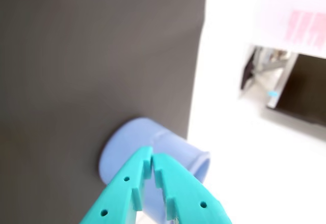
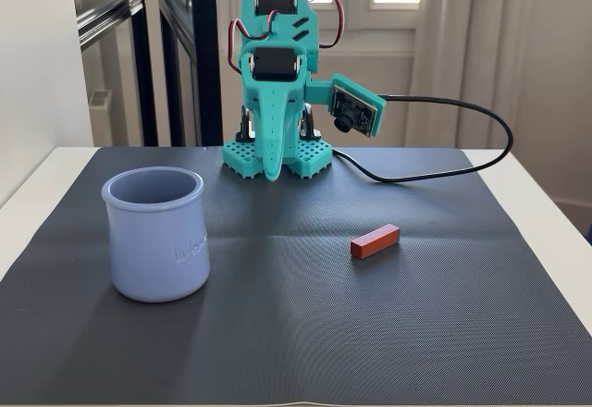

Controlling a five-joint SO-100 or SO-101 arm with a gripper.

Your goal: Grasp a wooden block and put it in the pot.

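From my console the end effector (image 1: 152,164) shows its two teal fingers pressed together at the tips with nothing between them, and in the fixed view the arm (image 2: 274,92) sits folded near its base at the far edge of the mat (image 2: 370,333), pointing down. The wooden block (image 2: 375,240) lies flat on the mat right of centre in the fixed view, untouched and set at a slight angle, well apart from the pot (image 2: 155,234), which stands upright at the left. My wrist view shows only the pot (image 1: 127,142), the mat, white surfaces (image 1: 244,152) beyond its edge and some background objects at the right; the block is not in that view at all (so I would be steering toward it by the fixed camera alone at first). I judge the grasp has not begun. My main worry is the approach: the block is low and narrow, so fingers that come down misaligned with its angle could nudge it away or catch only a corner, and it might then slip out in transit. The camera cable (image 2: 462,143) loops over the mat behind the block and could snag on a wide swing. The pot also looks light; clipping its rim could tip it.
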